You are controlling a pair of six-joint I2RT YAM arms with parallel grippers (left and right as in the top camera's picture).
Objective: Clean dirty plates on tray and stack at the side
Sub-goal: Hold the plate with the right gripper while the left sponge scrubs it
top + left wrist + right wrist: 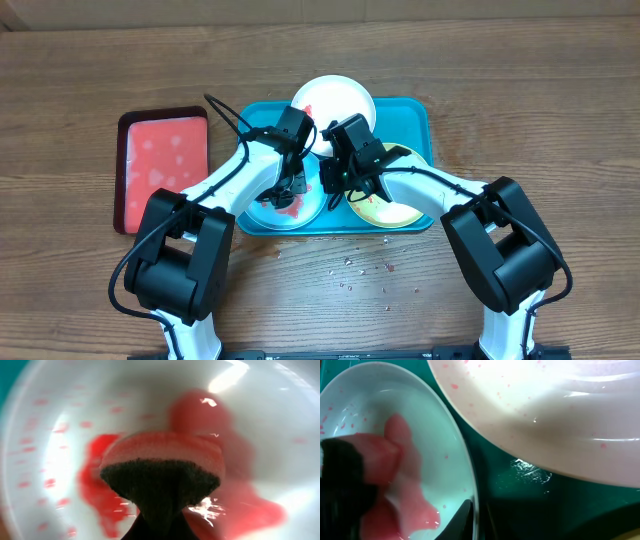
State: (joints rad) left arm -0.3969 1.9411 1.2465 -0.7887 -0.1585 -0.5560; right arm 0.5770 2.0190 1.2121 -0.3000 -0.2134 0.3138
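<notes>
the sponge point(162, 460), gripped by the left gripper point(288, 190), should be pressed flat on the red sauce point(100, 485); the light blue plate point(440, 435) rim is pinched by the right gripper point(335, 178).

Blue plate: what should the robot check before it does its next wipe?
1. Sponge held: ok. The left gripper is shut on the sponge.
2. Sponge over the right plate: ok. It hangs over the light blue plate; whether it touches, cannot tell.
3. Plate steadied: ok. The right gripper pinches its rim.
4. Plate clean: not ok. Red sauce is smeared across it.
5. Neighbours apart: cannot tell. The white plate lies very close by on the tray; whether the two plates touch is unclear.
</notes>
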